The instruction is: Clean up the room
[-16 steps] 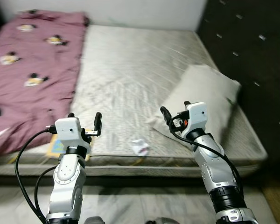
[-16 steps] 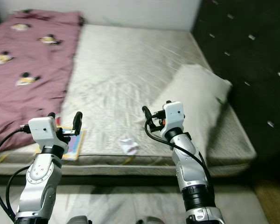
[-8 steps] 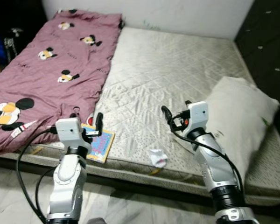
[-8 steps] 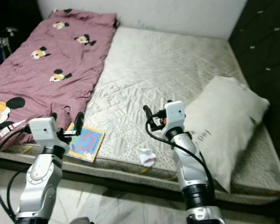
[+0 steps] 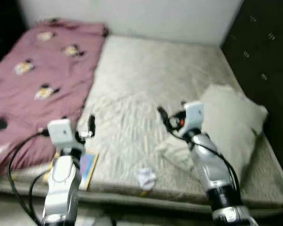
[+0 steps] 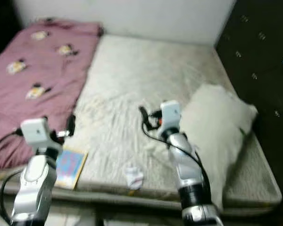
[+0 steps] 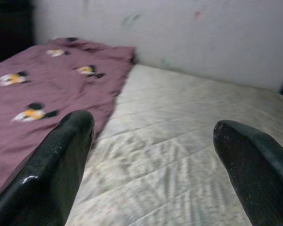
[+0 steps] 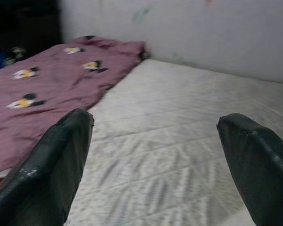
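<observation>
Left pincer [image 5: 78, 126] and right pincer [image 5: 171, 114] raised over the mattress [image 5: 146, 84], fingers spread wide, gripping nothing. Near the mattress's front edge, a crumpled white sock [image 5: 146, 178]; on that same edge, toward the maroon blanket [image 5: 33, 89], a book [image 5: 86, 165]. Against the mattress's right side, a pillow [image 5: 231, 122].

A bare grey quilted mattress [image 5: 146, 84] takes up most of the view, pushed against a white wall [image 5: 132, 19] at the far end. It's a bit blurry overall. There's a dark padded headboard running along the right side with small shiny studs. The wall has a few faint greenish and pink smudges on it [image 7: 132, 20]. A strip of pale floor [image 6: 108, 219] shows below the mattress edge.
</observation>
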{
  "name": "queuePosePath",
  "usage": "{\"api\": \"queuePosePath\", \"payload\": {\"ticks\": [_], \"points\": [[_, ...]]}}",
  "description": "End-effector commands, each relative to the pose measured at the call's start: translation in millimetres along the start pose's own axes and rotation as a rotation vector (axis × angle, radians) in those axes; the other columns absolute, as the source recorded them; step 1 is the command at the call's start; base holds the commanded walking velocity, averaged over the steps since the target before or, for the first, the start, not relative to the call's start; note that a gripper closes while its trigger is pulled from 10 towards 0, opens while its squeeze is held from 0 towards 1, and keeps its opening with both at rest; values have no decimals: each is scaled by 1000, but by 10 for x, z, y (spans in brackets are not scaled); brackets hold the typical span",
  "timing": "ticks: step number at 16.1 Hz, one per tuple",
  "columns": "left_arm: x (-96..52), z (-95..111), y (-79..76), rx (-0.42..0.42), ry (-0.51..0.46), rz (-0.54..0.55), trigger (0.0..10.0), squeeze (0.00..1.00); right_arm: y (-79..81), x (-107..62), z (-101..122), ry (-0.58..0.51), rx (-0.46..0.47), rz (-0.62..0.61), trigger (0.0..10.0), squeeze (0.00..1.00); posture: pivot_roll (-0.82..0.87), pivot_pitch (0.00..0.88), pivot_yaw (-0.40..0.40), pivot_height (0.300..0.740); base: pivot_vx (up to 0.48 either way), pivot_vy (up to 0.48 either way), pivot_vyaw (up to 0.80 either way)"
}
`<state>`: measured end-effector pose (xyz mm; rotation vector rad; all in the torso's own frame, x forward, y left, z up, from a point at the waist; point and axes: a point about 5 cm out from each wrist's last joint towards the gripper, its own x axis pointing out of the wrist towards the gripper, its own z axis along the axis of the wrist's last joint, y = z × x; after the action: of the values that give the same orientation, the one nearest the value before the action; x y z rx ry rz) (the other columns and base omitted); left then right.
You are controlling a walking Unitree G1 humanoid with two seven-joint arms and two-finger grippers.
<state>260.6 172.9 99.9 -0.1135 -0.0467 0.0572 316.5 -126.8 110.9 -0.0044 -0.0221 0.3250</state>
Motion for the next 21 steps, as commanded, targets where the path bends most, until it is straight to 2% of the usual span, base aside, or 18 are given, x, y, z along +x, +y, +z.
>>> {"api": "queuePosePath", "payload": {"ticks": [1,7,11,21], "points": [[7,-10,-78,-6,7,-28,10000,0,-116,-55,-23,10,-7,-35,10000,0,-16,49,-39,740,0,0,0],[2,-35,-42,-31,27,21,10000,0,-138,-47,-26,11,-13,-41,10000,0,-14,50,-41,740,0,0,0],[3,-45,-54,-30,35,18,10000,0,-140,-47,-35,20,-2,-43,10000,0,-15,49,-43,740,0,0,-488],[-15,-50,-66,-37,46,22,10000,0,-93,-40,-26,12,-9,-11,10000,0,-9,61,-54,740,0,0,0]]}}
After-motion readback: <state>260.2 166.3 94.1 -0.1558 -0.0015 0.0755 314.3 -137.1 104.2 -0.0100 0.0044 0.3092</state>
